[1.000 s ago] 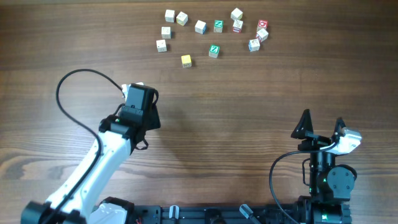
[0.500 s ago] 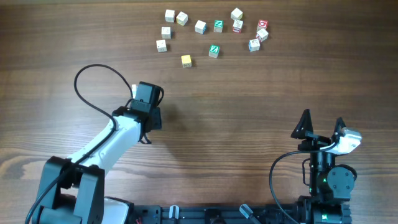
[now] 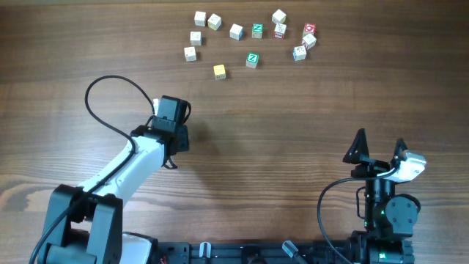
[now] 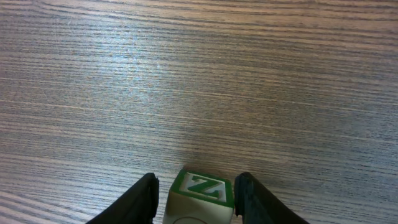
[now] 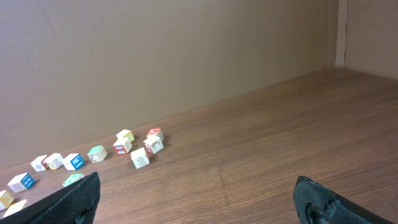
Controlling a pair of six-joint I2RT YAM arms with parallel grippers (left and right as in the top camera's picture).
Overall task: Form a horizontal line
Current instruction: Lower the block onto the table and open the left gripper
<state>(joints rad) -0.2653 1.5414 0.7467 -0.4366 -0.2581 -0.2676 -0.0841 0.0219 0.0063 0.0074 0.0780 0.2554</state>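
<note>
A dark brown wooden table point(image 3: 293, 110) with fine grain fills the overhead view. The letter cubes point(image 3: 236, 31) lie loose in a scattered cluster at 12 o'clock, most of them apart from each other, so they make no horizontal line yet; one yellow-topped cube point(image 3: 219, 71) sits at the near side of the cluster. The left arm rises from its base at 7 o'clock and stretches diagonally toward 1 o'clock, with a black cable point(image 3: 102, 92) looping above its white link. The left gripper point(image 3: 173, 108) is over bare wood, well apart from the cluster. The right arm is folded over its base at 5 o'clock, and the right gripper point(image 3: 379, 143) points toward 12 o'clock with its two fingers spread wide and nothing between them. In the left wrist view, a green Z cube point(image 4: 200, 194) stands on the wood at 6 o'clock between the two black fingers point(image 4: 140, 200). A thin gap shows beside the finger at 7 o'clock, so the pincer looks released around the cube, not clenched on it. In the right wrist view, the fingertips sit far apart at 7 and 5 o'clock, the cubes are small near 9 o'clock, and a plain beige wall point(image 5: 186, 50) stands behind them.
</note>
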